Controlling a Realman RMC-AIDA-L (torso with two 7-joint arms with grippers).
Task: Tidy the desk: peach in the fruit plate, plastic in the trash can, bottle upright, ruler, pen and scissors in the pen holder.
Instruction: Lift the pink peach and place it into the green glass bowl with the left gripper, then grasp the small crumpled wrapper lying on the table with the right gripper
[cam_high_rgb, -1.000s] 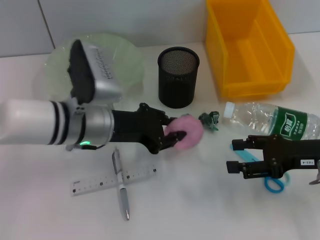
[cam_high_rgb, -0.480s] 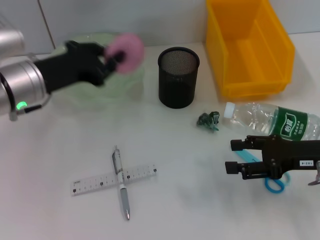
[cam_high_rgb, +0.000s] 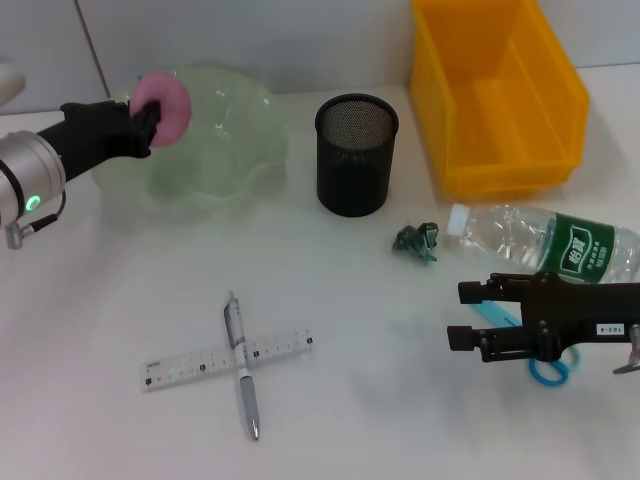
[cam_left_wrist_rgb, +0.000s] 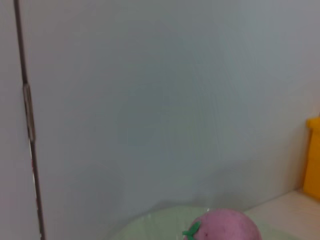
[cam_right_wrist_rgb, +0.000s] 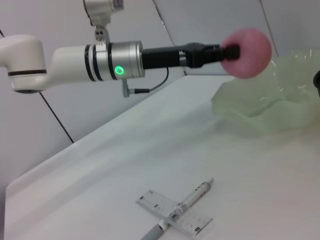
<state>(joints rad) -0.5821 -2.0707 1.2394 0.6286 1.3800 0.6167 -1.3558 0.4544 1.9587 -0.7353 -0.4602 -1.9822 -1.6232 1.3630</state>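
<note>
head view, peach (cam_high_rgb: 165, 96) held above fruit plate (cam_high_rgb: 235, 150) by left gripper (cam_high_rgb: 140, 120)

Left arm (cam_right_wrist_rgb: 75, 57): white rounded shell, then silver cylinder with black rings and glowing green light, thin black cable looping underneath, tapering into black left gripper (cam_high_rgb: 140, 118). Small white bracket with screws at 12 o'clock above silver section. Right gripper (cam_high_rgb: 478, 315): matte black, boxy, two prongs, small white label with printed characters.
</note>
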